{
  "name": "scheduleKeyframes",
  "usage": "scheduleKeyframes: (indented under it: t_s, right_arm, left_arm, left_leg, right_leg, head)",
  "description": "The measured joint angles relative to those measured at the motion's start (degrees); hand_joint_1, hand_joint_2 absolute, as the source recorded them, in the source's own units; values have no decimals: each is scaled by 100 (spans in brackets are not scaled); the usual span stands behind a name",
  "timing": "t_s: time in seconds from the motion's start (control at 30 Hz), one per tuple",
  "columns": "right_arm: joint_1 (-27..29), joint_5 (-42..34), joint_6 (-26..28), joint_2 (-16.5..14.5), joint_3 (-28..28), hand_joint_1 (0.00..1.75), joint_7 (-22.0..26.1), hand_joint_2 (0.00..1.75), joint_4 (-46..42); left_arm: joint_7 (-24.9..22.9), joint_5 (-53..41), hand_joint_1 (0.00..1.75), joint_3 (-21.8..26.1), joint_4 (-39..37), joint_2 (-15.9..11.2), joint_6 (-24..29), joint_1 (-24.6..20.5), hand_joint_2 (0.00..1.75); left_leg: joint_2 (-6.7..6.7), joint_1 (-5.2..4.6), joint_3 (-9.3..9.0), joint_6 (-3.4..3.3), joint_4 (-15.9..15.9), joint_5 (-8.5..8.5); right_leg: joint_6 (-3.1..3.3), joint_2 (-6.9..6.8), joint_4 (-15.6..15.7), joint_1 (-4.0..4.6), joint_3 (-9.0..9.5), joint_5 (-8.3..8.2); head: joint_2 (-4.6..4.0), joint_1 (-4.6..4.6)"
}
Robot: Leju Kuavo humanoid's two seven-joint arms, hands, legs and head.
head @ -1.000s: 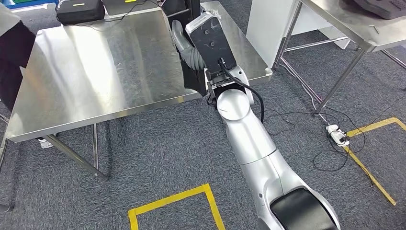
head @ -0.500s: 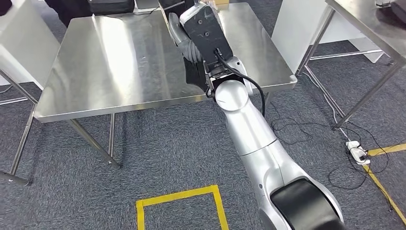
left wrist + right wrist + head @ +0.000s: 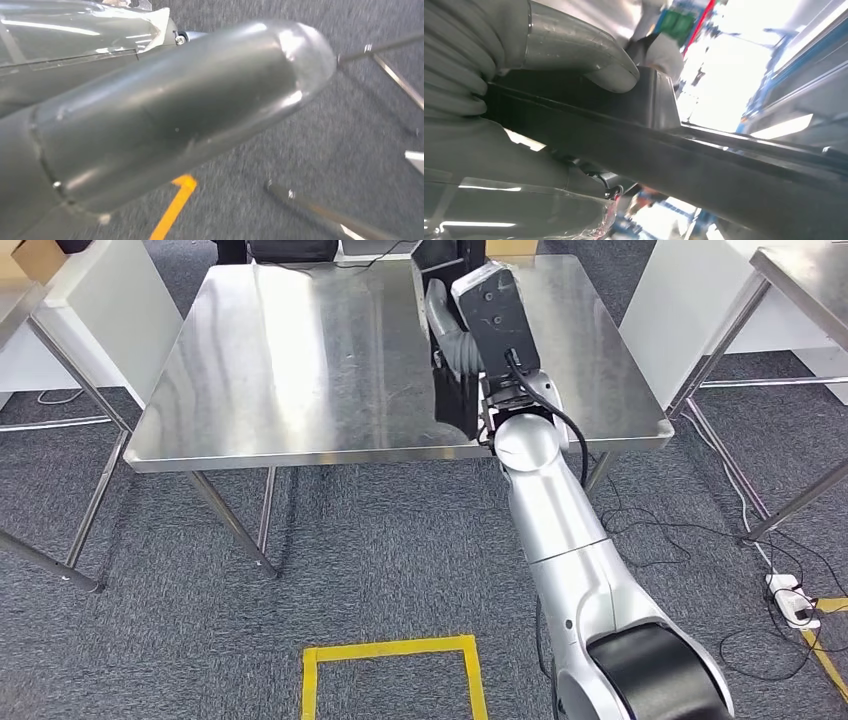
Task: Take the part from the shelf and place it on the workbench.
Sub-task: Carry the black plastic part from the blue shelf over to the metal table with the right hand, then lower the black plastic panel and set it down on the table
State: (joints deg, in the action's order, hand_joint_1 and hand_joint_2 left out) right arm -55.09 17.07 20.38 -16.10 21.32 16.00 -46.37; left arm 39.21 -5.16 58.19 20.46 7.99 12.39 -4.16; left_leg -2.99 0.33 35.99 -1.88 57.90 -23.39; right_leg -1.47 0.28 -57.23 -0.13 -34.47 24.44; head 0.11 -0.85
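At upper centre of the head view, the right hand (image 3: pixel 462 335) grips the black part (image 3: pixel 456 400) above the steel workbench (image 3: pixel 290 360). The left hand's state cannot be told.

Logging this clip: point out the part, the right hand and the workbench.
part (image 3: pixel 456 400), head view, its dark flat side.
right hand (image 3: pixel 462 335), head view, grey thumb and palm.
workbench (image 3: pixel 290 360), head view, bare steel top.

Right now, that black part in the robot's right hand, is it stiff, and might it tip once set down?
Probably stiff: the black part keeps straight edges in the right hand. Likely tippy: it looks flat and upright above the workbench.
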Motion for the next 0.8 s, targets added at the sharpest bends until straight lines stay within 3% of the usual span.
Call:
scheduleKeyframes:
  t_s: [0.27, 0.47, 0.8]
  right_arm:
    - [296, 1227, 113, 322, -67, 175, -634, 175, -232]
    - [409, 1433, 123, 458, -86, 175, -705, 175, -250]
    - [456, 1559, 135, 584, -168, 175, -732, 175, -264]
  left_arm:
    - [0, -69, 0, -211, 6, -61, -273, 12, 0]
    - [0, -148, 0, -310, -20, -104, -278, -35, 0]
    - [0, -245, 0, -469, -14, -96, -355, -66, 0]
  left_leg:
    - [53, 14, -31, 8, -45, 5]
    - [60, 19, -27, 48, -49, 5]
    - [61, -26, -6, 16, -14, -16]
  right_leg:
    - [17, 48, -2, 21, -11, -11]
    - [19, 48, -7, 27, -17, -9]
    - [13, 46, 1, -21, -17, -9]
  head:
    - [0, 1]
    - [0, 3]
    - [0, 2]
